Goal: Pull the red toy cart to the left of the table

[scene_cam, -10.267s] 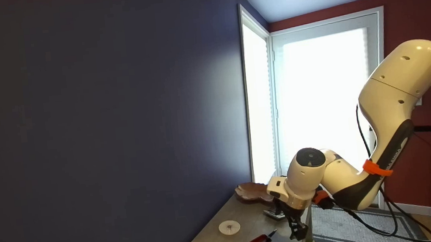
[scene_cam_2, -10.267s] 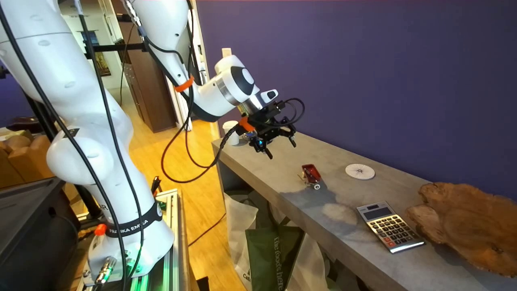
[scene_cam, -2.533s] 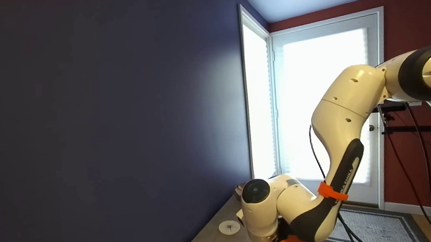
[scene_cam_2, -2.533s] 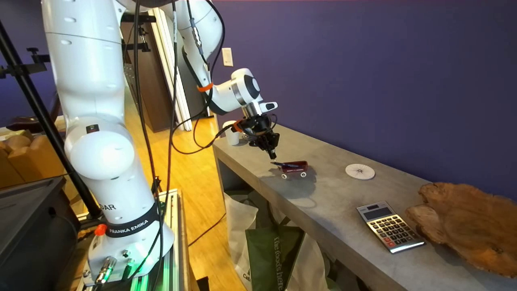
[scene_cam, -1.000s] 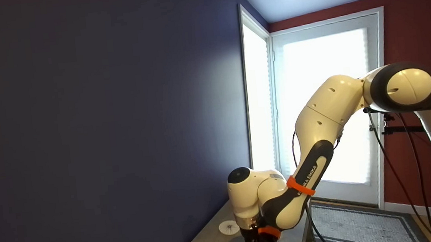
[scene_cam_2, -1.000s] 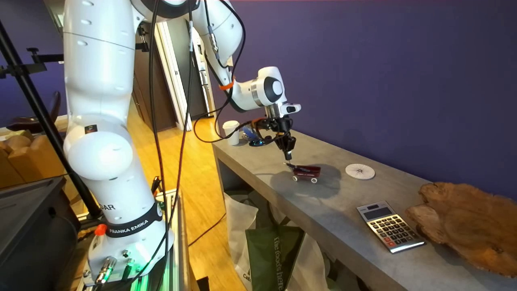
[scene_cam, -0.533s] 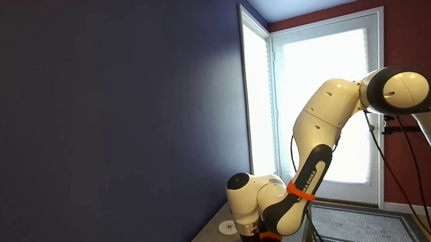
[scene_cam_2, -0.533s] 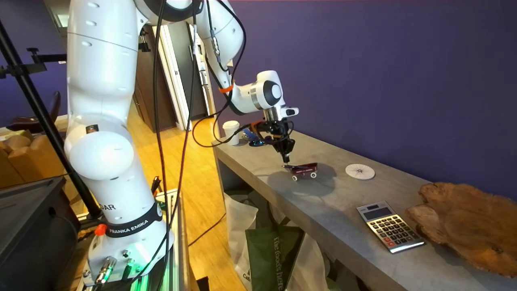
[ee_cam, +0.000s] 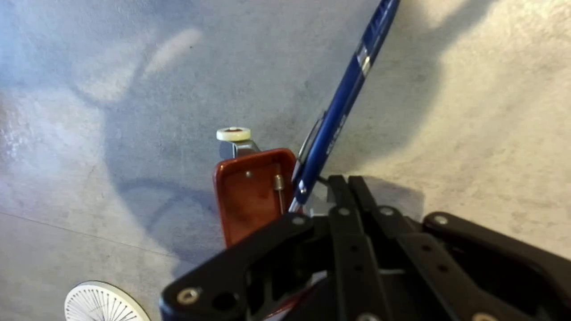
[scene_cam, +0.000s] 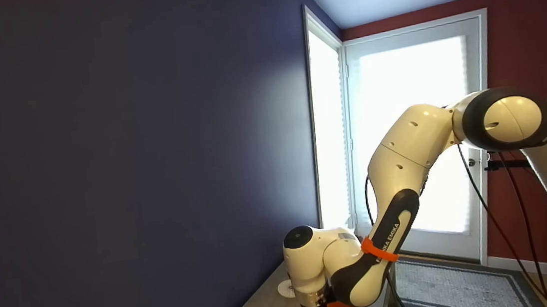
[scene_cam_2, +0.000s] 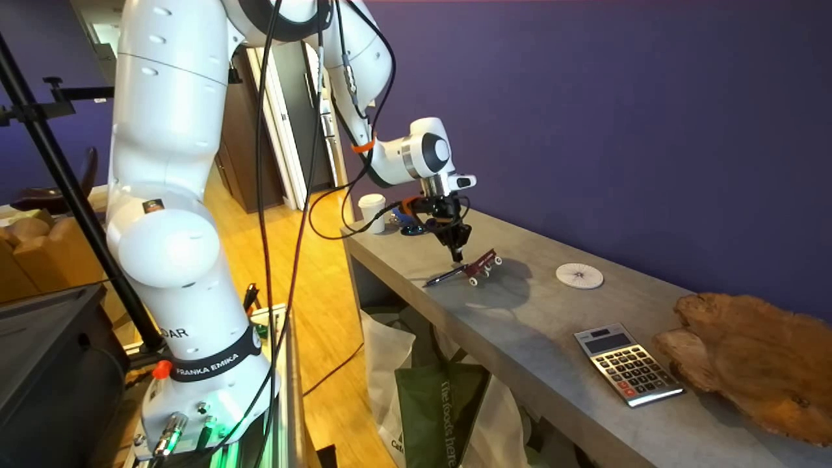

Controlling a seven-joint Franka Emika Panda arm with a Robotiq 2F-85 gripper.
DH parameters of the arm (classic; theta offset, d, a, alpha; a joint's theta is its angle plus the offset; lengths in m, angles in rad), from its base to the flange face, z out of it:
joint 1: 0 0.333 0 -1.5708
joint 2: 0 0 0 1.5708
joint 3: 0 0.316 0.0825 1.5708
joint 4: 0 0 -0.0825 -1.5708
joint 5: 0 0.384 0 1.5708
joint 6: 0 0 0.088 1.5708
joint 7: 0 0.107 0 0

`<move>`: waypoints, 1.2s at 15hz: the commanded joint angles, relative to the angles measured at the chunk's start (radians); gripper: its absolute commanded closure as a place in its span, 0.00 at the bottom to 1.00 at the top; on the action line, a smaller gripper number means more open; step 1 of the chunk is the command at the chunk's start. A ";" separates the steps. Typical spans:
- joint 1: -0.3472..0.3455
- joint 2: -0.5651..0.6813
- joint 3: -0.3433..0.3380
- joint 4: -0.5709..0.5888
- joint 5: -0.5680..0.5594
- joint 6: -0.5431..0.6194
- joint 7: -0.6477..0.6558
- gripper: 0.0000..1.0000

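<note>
Red toy cart (ee_cam: 247, 203): just beside the gripper (ee_cam: 347, 179), left of its tips in the wrist view, partly hidden beneath it. Long axis there runs roughly top to bottom, rounded tub end toward the top. In an exterior view the axis slants up and away from the tool, body tilted; I cannot tell which wheels touch the table (scene_cam_2: 539, 331).

My fingers (ee_cam: 339, 200) are clenched together; I cannot tell whether a thin part of the cart is pinched.

Blue pen (ee_cam: 342, 107) slants across the cart's rim, next to the tool; its white lettering is too small to read.

Farther from the tool: white disc (ee_cam: 100, 303) with dark radial lines, then calculator (scene_cam_2: 630, 370) near a brown wooden piece (scene_cam_2: 760, 364).

Writing: base band (scene_cam_2: 208, 364) reads FRANKA EMIKA; forearm (scene_cam: 395, 224) shows EMIKA beside the orange strap (scene_cam: 379, 250); green bag (scene_cam_2: 435, 409), below the tool, "The foods here".
</note>
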 commanded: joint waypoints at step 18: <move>0.036 0.019 -0.012 0.046 -0.039 0.083 -0.185 0.99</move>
